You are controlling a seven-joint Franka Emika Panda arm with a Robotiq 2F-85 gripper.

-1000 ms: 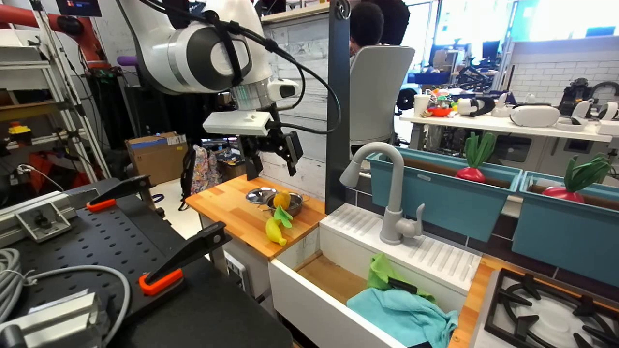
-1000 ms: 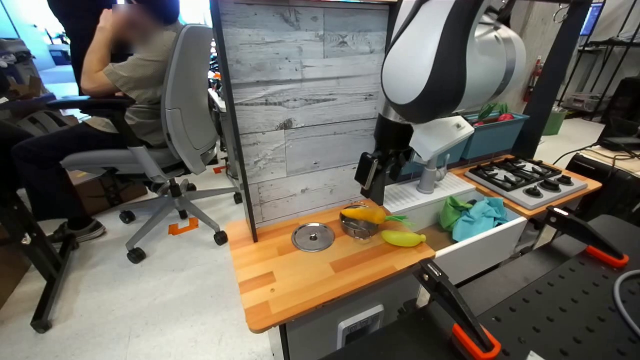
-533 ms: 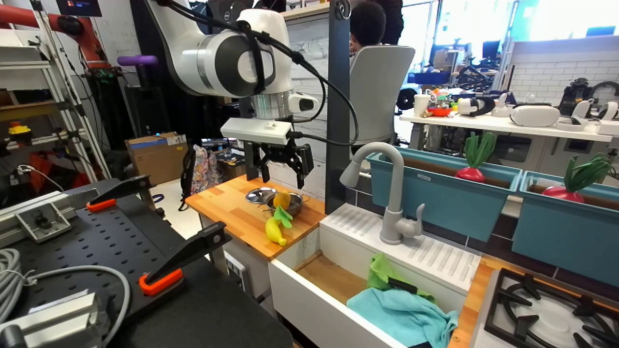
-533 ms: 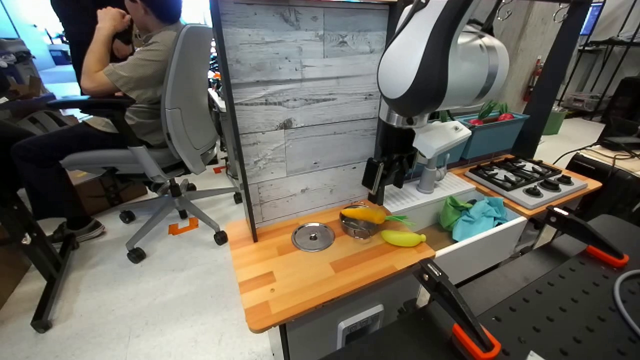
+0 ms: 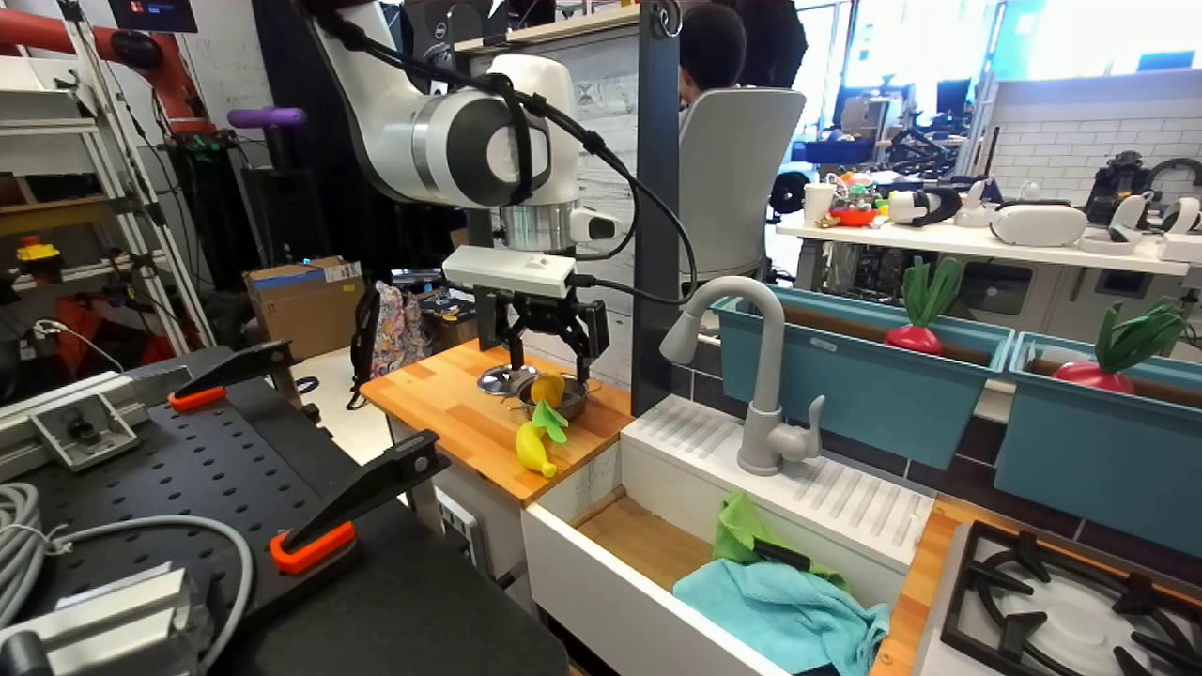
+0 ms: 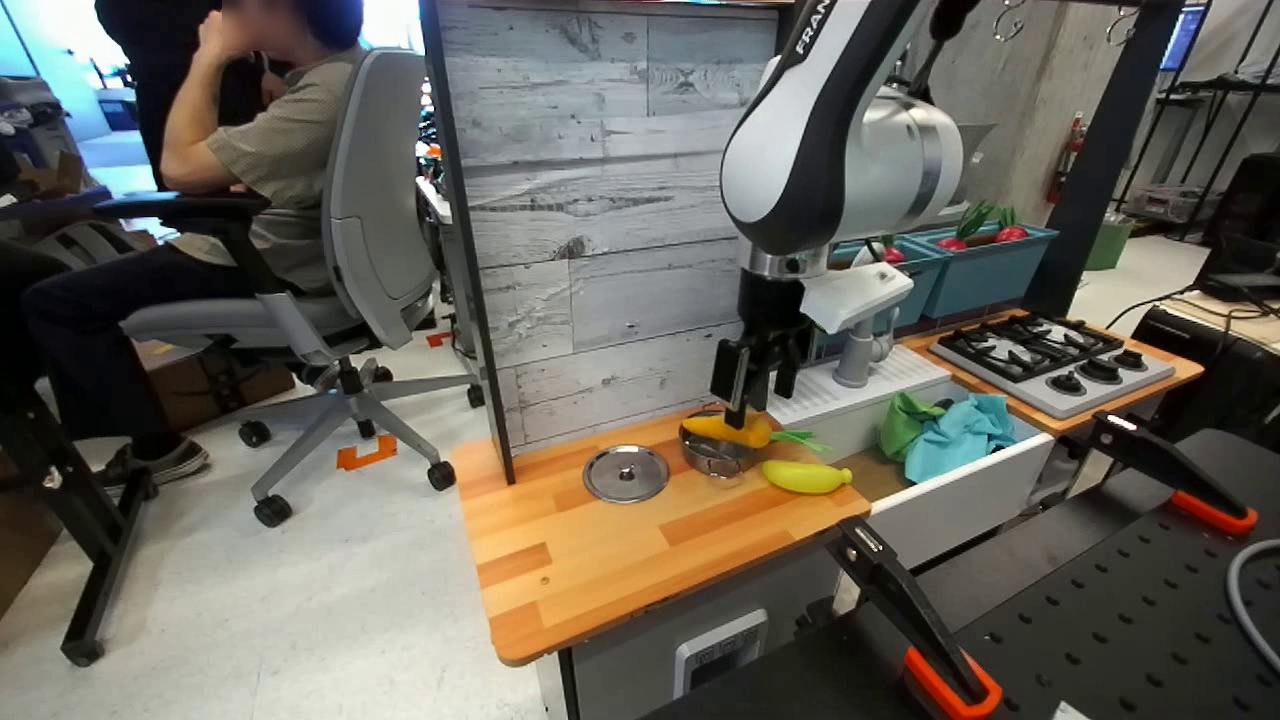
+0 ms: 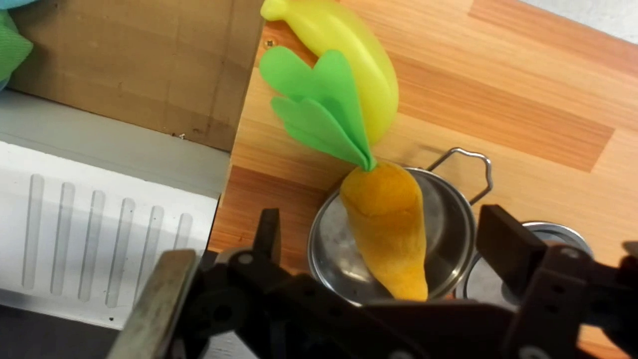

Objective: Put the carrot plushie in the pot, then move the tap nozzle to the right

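My hand (image 5: pixel 549 371) is spread wide over the carrot plushie (image 7: pixel 386 229), a finger to either side. The plushie lies across the pot (image 7: pixel 443 214) near the edge of the table (image 6: pixel 600 570) beside the sink (image 5: pixel 610 596), green leaves (image 7: pixel 319 124) past the rim. The tap nozzle (image 5: pixel 775 333) stands at the sink.

with its jaws spread wide, the gripper (image 5: pixel 550 371) has a gap showing on either side of the carrot plushie (image 7: pixel 386 224) and the pot (image 7: pixel 443 219) below, the lid (image 6: pixel 626 480) near one flank, the banana (image 7: pixel 369 65) ahead, the plank wall (image 6: pixel 615 230) blocking behind, and free counter (image 6: pixel 600 570) on the side away from that wall.
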